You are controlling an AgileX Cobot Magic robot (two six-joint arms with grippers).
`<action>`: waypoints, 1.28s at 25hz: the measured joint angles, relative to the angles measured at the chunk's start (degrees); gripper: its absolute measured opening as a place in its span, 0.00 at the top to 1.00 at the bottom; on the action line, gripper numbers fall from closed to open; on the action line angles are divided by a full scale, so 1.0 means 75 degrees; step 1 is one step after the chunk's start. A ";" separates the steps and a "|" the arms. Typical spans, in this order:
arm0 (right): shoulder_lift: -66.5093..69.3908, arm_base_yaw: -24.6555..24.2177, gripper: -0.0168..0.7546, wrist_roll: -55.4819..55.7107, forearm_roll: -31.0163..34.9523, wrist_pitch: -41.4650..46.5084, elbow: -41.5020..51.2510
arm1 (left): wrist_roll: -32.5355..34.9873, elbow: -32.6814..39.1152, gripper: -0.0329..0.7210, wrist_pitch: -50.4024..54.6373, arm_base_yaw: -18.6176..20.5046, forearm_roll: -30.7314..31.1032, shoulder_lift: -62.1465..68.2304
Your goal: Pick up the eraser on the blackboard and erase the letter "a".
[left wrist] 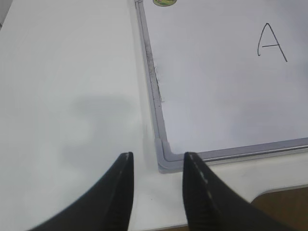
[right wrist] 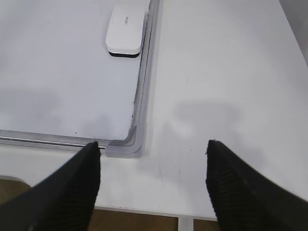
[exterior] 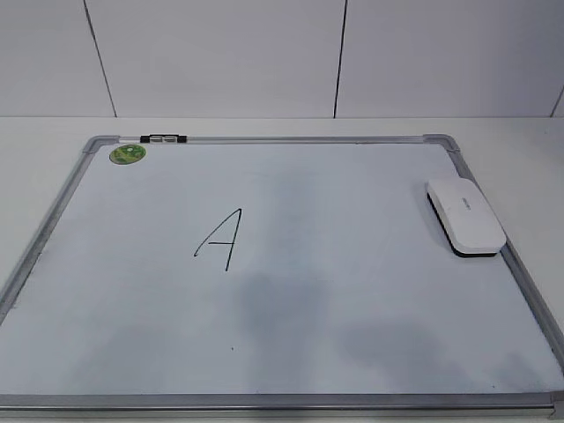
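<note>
The blackboard (exterior: 370,291) is a white dry-erase board with a silver frame, lying flat on the table. The white eraser (exterior: 464,216) lies on it near the right frame, felt side down. It also shows in the right wrist view (right wrist: 126,36). A tall angular capital "A" (exterior: 220,240) is drawn left of the board's middle, and shows in the left wrist view (left wrist: 271,42). No small lowercase "a" is in view. My left gripper (left wrist: 159,156) is open and empty over the board's near left corner. My right gripper (right wrist: 153,144) is wide open and empty beside the near right corner. Neither shows in the exterior view.
A round green sticker (exterior: 128,155) sits at the board's far left corner, with a black and silver clip (exterior: 163,138) on the far frame. White table (left wrist: 72,96) lies left and right (right wrist: 226,72) of the board. A grey wall stands behind.
</note>
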 joint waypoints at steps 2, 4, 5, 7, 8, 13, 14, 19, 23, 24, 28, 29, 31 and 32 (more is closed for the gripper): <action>0.0000 0.0000 0.28 0.0000 0.0000 -0.0014 0.0000 | 0.0000 0.0000 0.64 0.0000 0.0000 0.0000 0.0000; 0.0000 0.0000 0.28 0.0000 0.0000 -0.0029 0.0000 | 0.0000 0.0000 0.64 0.0000 0.0000 0.0000 0.0000; 0.0000 0.0000 0.28 0.0000 0.0000 -0.0025 0.0000 | 0.0000 0.0000 0.64 0.0000 0.0000 0.0000 0.0000; 0.0000 0.0000 0.28 0.0000 0.0000 -0.0025 0.0000 | 0.0000 0.0000 0.64 -0.0005 -0.0012 0.0000 -0.0052; 0.0000 0.0000 0.28 0.0000 0.0000 -0.0025 0.0000 | 0.0000 0.0000 0.64 -0.0005 -0.0012 0.0000 -0.0125; 0.0000 0.0000 0.28 0.0000 -0.0017 -0.0025 0.0000 | 0.0000 0.0000 0.64 -0.0005 -0.0012 0.0000 -0.0653; 0.0000 0.0000 0.28 0.0000 -0.0033 -0.0032 0.0000 | 0.0000 0.0000 0.64 -0.0018 -0.0012 0.0000 -0.0669; 0.0000 0.0000 0.28 0.0000 -0.0078 -0.0032 0.0007 | 0.0000 0.0000 0.64 -0.0018 -0.0012 0.0000 -0.0669; 0.0000 -0.0167 0.28 0.0000 -0.0083 -0.0044 0.0007 | 0.0000 0.0000 0.64 -0.0018 0.0037 0.0000 -0.0669; 0.0000 -0.0244 0.28 0.0000 -0.0083 -0.0044 0.0007 | 0.0000 0.0000 0.64 -0.0018 0.0096 0.0000 -0.0669; 0.0000 -0.0704 0.28 0.0000 -0.0095 -0.0044 0.0007 | 0.0000 0.0000 0.64 -0.0018 0.0305 0.0000 -0.0669; 0.0000 -0.0836 0.28 0.0000 -0.0100 -0.0044 0.0007 | 0.0000 0.0000 0.64 -0.0018 0.0362 0.0000 -0.0669; 0.0000 -0.1080 0.28 0.0000 -0.0100 -0.0044 0.0007 | 0.0000 0.0000 0.64 -0.0018 0.0483 0.0000 -0.0669; 0.0000 -0.1195 0.28 0.0000 -0.0113 -0.0044 0.0007 | 0.0000 0.0000 0.64 -0.0018 0.0522 0.0000 -0.0669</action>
